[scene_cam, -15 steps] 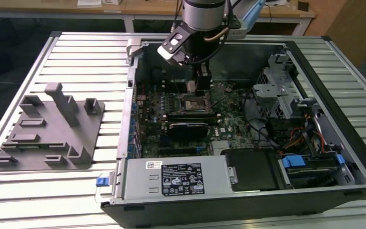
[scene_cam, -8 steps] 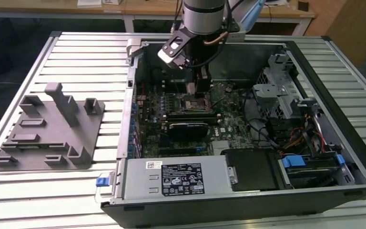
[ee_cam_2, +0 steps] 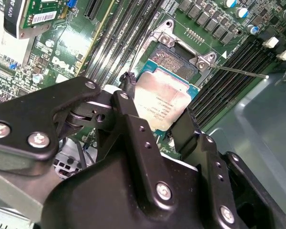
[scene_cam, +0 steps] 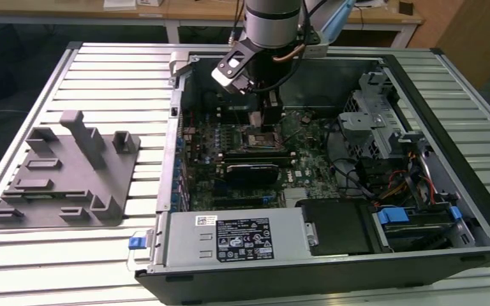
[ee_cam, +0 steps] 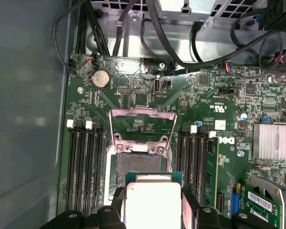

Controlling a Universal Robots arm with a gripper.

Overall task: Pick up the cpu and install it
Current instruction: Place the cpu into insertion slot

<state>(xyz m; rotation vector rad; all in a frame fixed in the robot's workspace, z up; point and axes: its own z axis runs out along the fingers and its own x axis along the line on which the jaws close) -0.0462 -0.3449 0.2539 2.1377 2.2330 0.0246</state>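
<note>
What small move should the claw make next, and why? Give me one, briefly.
Probably ease the claw straight down, slowly. It is shut on the cpu, which hangs over the open socket with its edges squared to it, and the load frame is swung back out of the way.

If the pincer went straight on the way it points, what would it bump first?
Probably the open socket on the green board, right below the cpu that the pincer holds. How far apart they are is unclear.
</note>
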